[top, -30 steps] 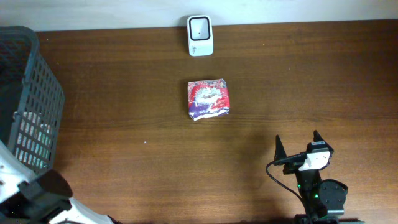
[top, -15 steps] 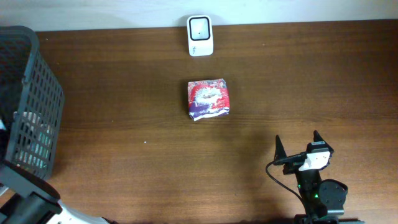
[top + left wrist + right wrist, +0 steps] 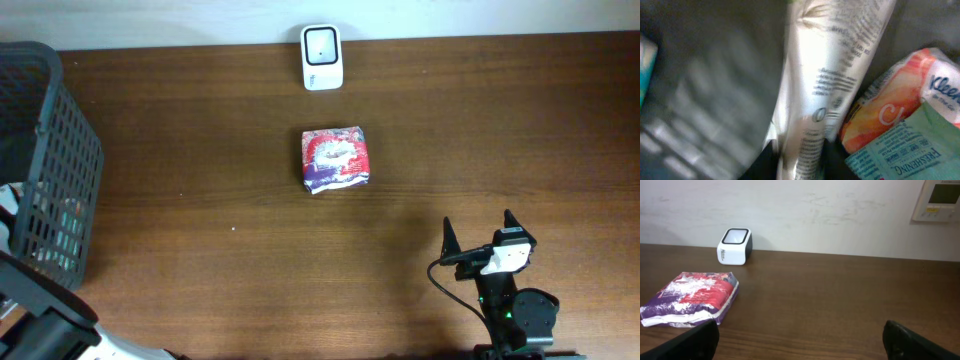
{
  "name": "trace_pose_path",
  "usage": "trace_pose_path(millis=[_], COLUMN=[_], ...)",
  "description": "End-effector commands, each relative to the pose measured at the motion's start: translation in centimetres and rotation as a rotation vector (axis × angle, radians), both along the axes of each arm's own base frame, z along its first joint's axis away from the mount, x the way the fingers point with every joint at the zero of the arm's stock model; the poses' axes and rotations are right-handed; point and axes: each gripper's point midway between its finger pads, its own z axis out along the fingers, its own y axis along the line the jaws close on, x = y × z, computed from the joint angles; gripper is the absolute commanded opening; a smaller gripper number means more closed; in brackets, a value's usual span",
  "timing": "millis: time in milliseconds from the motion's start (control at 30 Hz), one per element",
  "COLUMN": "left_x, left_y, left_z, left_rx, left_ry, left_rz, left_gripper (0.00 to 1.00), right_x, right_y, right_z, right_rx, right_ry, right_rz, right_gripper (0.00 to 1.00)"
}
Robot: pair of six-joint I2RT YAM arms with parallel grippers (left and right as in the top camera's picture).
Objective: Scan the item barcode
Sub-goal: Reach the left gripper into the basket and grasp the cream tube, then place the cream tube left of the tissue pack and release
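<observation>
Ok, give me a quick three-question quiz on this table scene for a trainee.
1. True or false: the scanner touches the packet.
2. The right gripper is: A open and holding nothing, B shut on the packet, C shut on the scanner.
3. Which container stands at the left end of the table?
Key: 1 false, they lie apart. 2 A. 3 the basket.
</observation>
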Motion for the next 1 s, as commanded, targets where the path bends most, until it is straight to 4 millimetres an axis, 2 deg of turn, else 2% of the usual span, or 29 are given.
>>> trace_pose_path(millis=[0, 67, 100, 133, 167, 200, 267, 333, 400, 467, 500, 567, 633, 700, 733, 800, 833, 867, 900, 967], left_x=[0.5, 2.0, 3.0, 3.3, 4.0, 4.5, 5.7, 6.4, 7.6, 8.4, 8.9, 10.0, 11.7, 13.6, 14.6, 15.3, 15.6, 15.4, 15.4, 15.1], left_y=[-0.3, 1.3, 2.3, 2.7, 2.9, 2.9, 2.3, 1.3, -0.9, -2.9, -4.8, -8.1, -13.3, -18.7, -22.7, -28.7, -32.7, -36.7, -38.4, -42.5], left_z=[-0.3, 2.6, 5.9, 7.8, 10.6, 12.6, 19.2, 22.4, 27.4, 32.3, 35.1, 37.7, 39.9, 39.9, 38.9, 37.0, 35.3, 32.3, 30.1, 23.7], left_rx=[-0.018, 0.015, 0.054, 0.081, 0.113, 0.128, 0.126, 0.125, 0.117, 0.056, -0.016, -0.148, -0.309, -0.407, -0.488, -0.55, -0.566, -0.569, -0.548, -0.468], left_ry=[-0.036, -0.119, -0.192, -0.229, -0.291, -0.35, -0.573, -0.682, -0.852, -1.046, -1.157, -1.259, -1.327, -1.305, -1.253, -1.159, -1.085, -0.962, -0.877, -0.645], left_rz=[0.005, 0.108, 0.162, 0.172, 0.162, 0.159, 0.25, 0.213, 0.1, 0.072, 0.006, -0.092, -0.25, -0.368, -0.423, -0.538, -0.614, -0.653, -0.641, -0.634], left_gripper=[0.0, 0.0, 0.0, 0.0, 0.0, 0.0, 0.0, 0.0, 0.0, 0.0, 0.0, 0.0, 0.0, 0.0, 0.0, 0.0, 0.0, 0.0, 0.0, 0.0], right_x=[0.0, 0.0, 0.0, 0.0, 0.0, 0.0, 0.0, 0.0, 0.0, 0.0, 0.0, 0.0, 0.0, 0.0, 0.0, 0.0, 0.0, 0.0, 0.0, 0.0], right_y=[0.0, 0.0, 0.0, 0.0, 0.0, 0.0, 0.0, 0.0, 0.0, 0.0, 0.0, 0.0, 0.0, 0.0, 0.0, 0.0, 0.0, 0.0, 0.0, 0.0], right_z=[-0.3, -0.3, -0.3, -0.3, -0.3, -0.3, -0.3, -0.3, -0.3, -0.3, -0.3, -0.3, -0.3, -0.3, -0.3, -0.3, -0.3, -0.3, -0.3, -0.3], right_rx=[0.008, 0.008, 0.008, 0.008, 0.008, 0.008, 0.008, 0.008, 0.008, 0.008, 0.008, 0.008, 0.008, 0.008, 0.008, 0.008, 0.008, 0.008, 0.008, 0.008], right_ry=[0.005, 0.005, 0.005, 0.005, 0.005, 0.005, 0.005, 0.005, 0.005, 0.005, 0.005, 0.005, 0.005, 0.005, 0.005, 0.005, 0.005, 0.005, 0.005, 0.005], right_rz=[-0.003, -0.003, -0.004, -0.004, -0.004, -0.003, -0.003, -0.003, -0.003, -0.003, -0.003, -0.003, -0.004, -0.004, -0.003, -0.003, -0.004, -0.004, -0.003, -0.004], right_gripper=[0.99, 0.98, 0.99, 0.99, 0.99, 0.99, 0.99, 0.98, 0.99, 0.99, 0.99, 0.99, 0.99, 0.99, 0.99, 0.99, 0.99, 0.99, 0.99, 0.99])
